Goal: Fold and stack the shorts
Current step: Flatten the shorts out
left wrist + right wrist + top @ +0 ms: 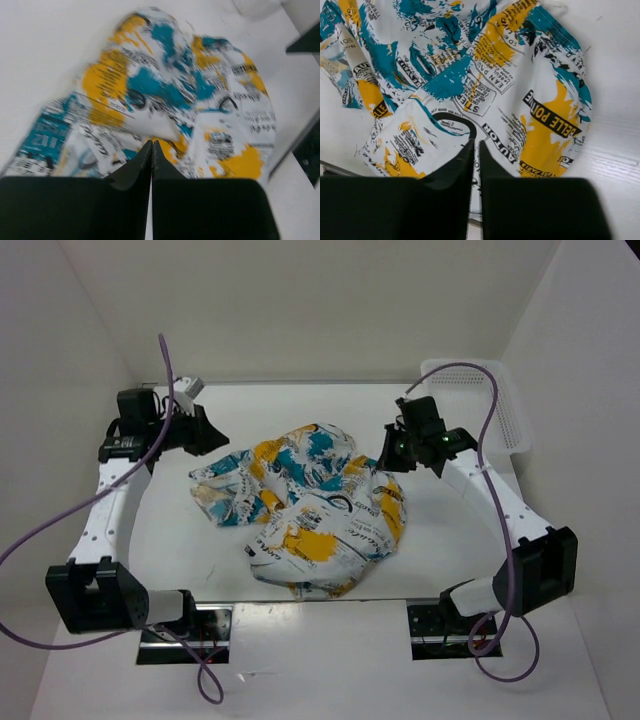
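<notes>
The shorts (305, 505) lie crumpled in a loose heap in the middle of the white table, white with yellow-orange and teal splashes and black lettering. My left gripper (213, 440) is at the heap's far left edge, shut and empty. In the left wrist view its tips (152, 143) hover over the shorts (165, 95). My right gripper (387, 462) is at the heap's far right edge. In the right wrist view its jaws (476, 144) stand almost together with nothing between them, above the shorts (485, 75).
A white mesh basket (490, 400) stands at the back right, just behind the right arm. White walls close in the table at the back and both sides. Purple cables (60, 525) loop off each arm. The arm bases sit at the near edge.
</notes>
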